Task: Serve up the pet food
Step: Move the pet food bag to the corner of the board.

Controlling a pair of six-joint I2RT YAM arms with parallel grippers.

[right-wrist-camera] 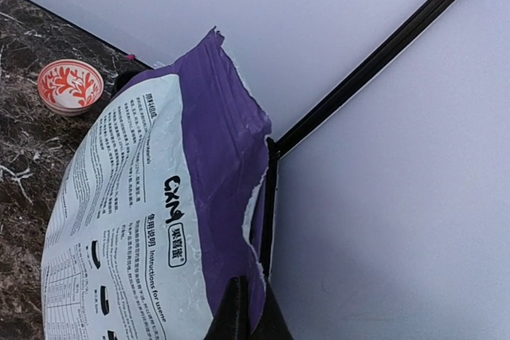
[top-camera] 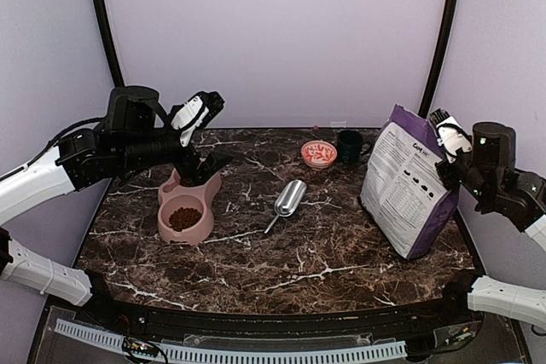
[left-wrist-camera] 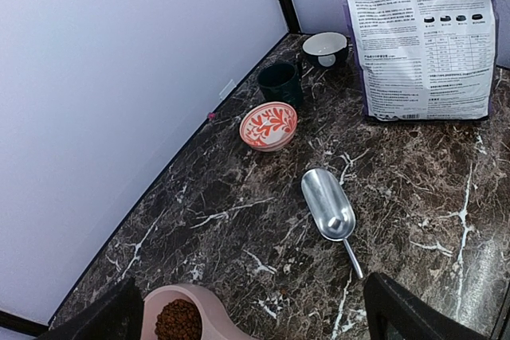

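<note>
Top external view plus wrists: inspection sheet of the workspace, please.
surface: dark marbled table.
job's things: pet food in the near compartment of the pink double bowl; metal scoop lying empty beside it; bag upright at the right.
clutter: red-patterned bowl, dark mug, white-lined dark bowl at the back.
grippers: left gripper open above that bowl's far compartment; right gripper fingers shut on the bag's top edge.
cables: black cable along the left arm.
surroundings: pale walls, black corner poles.
</note>
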